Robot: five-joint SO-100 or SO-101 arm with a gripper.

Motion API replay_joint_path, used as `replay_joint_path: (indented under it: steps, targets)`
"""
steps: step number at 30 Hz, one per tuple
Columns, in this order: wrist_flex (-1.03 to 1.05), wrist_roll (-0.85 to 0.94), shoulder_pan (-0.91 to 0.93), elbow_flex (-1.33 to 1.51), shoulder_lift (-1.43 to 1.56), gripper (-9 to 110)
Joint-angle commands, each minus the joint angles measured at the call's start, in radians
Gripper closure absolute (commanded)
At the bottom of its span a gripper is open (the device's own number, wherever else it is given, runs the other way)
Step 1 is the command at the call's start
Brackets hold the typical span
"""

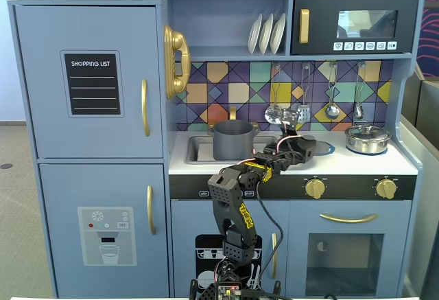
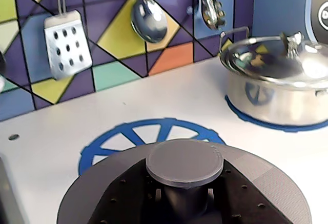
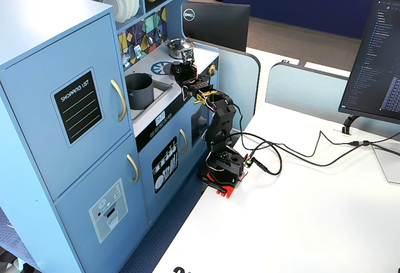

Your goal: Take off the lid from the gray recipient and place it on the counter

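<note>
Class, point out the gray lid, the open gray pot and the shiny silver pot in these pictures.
the lid (image 2: 184, 161), wrist view, top of its central knob.
the gray pot (image 1: 232, 143), a fixed view, front wall.
the silver pot (image 2: 271, 98), wrist view, side wall.

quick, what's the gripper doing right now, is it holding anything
Gripper: shut on the lid, gripping its central knob above the counter.

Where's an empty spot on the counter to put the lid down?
The lid is held over the blue burner. The white counter is bare between that burner and the wall, and in the strip up to the silver pot. The pot's corner is crowded, and the gray pot fills the sink.
</note>
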State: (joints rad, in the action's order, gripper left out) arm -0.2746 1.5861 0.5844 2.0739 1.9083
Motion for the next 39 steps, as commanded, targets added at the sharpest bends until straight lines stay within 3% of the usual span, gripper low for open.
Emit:
replay_joint_path:
  steps: [1,24,33,39]
  targets:
    - [-0.058,-0.006,0.009,-0.002,-0.005,102]
    - [-0.132,0.021,-0.012,0.098,-0.035,101]
    - [-0.209,0.008,0.009,0.137,-0.035,75]
    - [-0.218,0.018,0.026,0.138,-0.021,73]
